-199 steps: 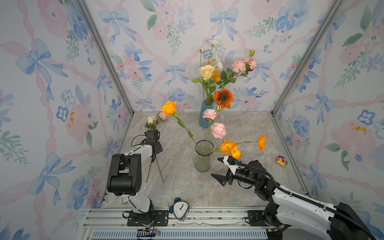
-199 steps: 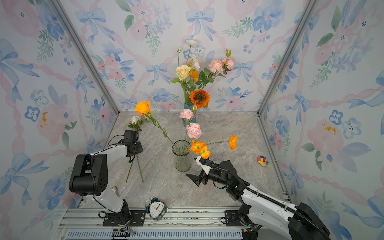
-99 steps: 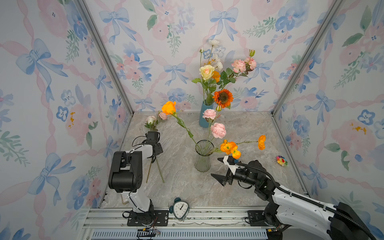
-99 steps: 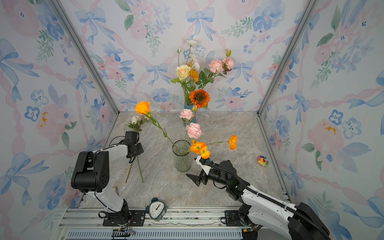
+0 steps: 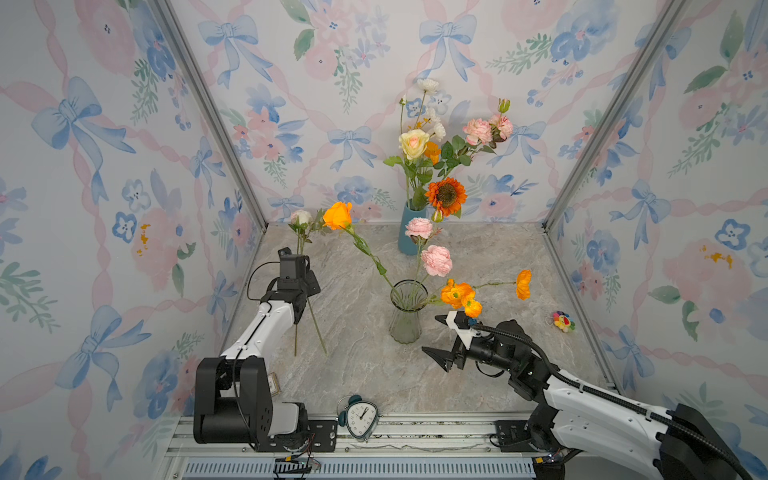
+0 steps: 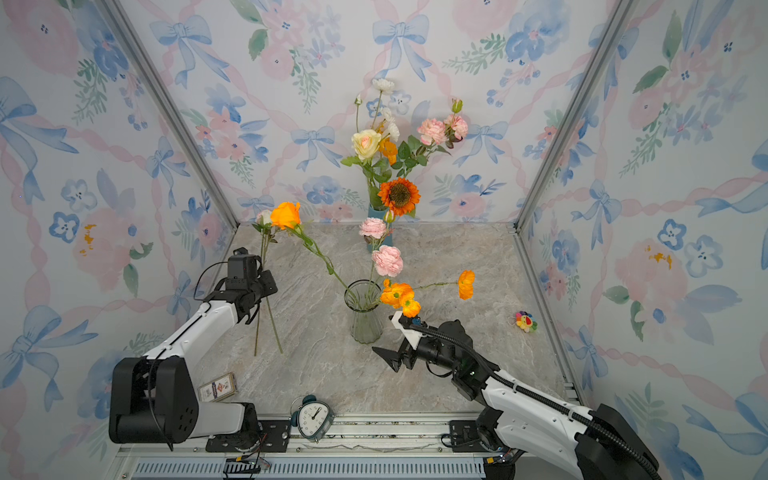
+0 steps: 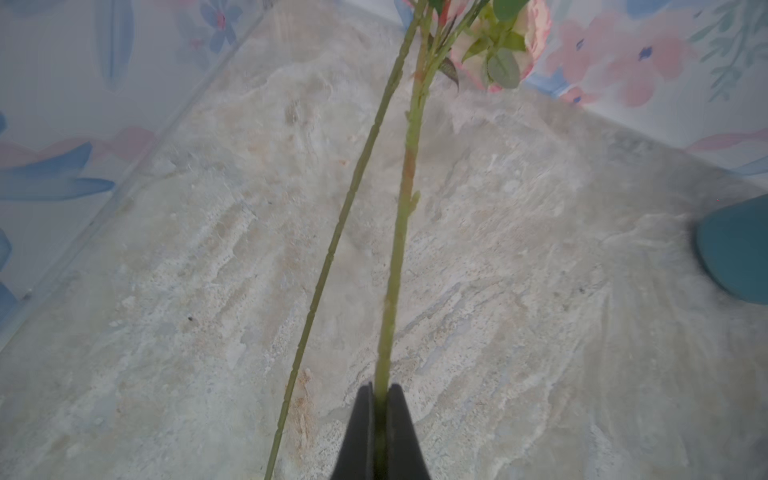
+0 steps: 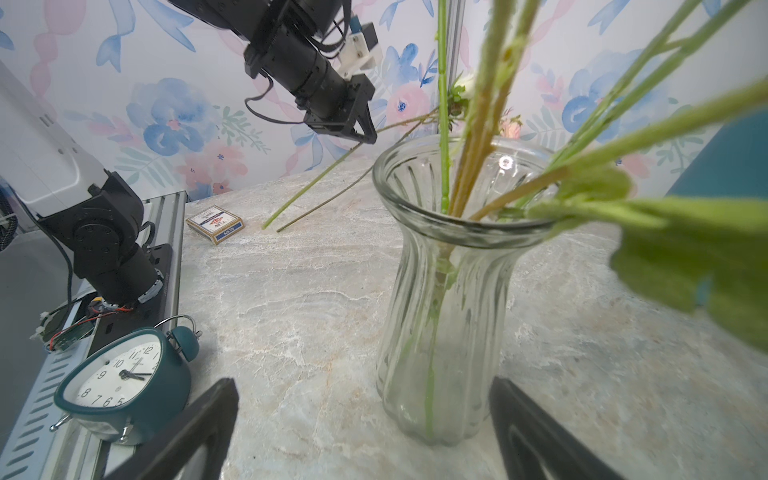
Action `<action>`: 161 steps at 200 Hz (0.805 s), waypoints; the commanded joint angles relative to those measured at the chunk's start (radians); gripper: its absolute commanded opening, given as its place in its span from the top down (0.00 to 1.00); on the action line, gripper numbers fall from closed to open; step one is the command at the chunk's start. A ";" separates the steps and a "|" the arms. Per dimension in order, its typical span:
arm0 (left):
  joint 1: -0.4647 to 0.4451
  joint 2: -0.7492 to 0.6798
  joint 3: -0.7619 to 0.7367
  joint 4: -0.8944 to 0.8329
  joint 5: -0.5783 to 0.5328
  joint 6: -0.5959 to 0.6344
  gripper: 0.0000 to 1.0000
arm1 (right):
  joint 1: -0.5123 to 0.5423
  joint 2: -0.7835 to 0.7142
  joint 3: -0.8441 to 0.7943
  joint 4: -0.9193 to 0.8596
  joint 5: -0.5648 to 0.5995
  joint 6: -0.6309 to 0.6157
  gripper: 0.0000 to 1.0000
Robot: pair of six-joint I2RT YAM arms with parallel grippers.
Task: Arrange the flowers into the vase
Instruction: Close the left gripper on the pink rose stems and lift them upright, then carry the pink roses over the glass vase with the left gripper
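Above the table (image 5: pixel 365 374), the left tool (image 7: pixel 379 395) clamps a flower stem (image 7: pixel 401 241). The right tool (image 5: pixel 431 333) gapes empty beside the glass vase (image 5: pixel 405 320).

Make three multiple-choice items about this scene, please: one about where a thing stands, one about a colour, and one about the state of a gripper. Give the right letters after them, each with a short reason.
1. Where does the alarm clock stand?
A) at the front edge of the table
B) against the back wall
C) in the far right corner

2. What colour is the back vase?
A) red
B) blue
C) yellow

3. In what state is the left gripper?
A) wide open and empty
B) out of sight in every view
C) shut on a flower stem

Right letters:
1 A: both top views show it at the table's near edge.
2 B: its body looks blue in both top views.
3 C: the left wrist view shows both jaws pressed against the stem.
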 commanded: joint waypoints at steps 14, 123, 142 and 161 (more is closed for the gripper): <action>0.001 -0.220 -0.016 0.016 -0.014 0.012 1.00 | -0.041 -0.030 0.002 0.059 -0.024 0.054 0.03; -0.165 -0.752 -0.167 0.596 0.181 0.177 1.00 | -0.125 -0.049 -0.038 0.120 -0.021 0.115 0.03; -0.186 -0.752 -0.167 0.662 0.245 0.176 1.00 | -0.131 -0.057 -0.048 0.126 -0.013 0.118 0.03; -0.219 -0.728 -0.167 0.766 0.343 0.136 1.00 | -0.137 -0.076 -0.066 0.138 0.008 0.118 0.03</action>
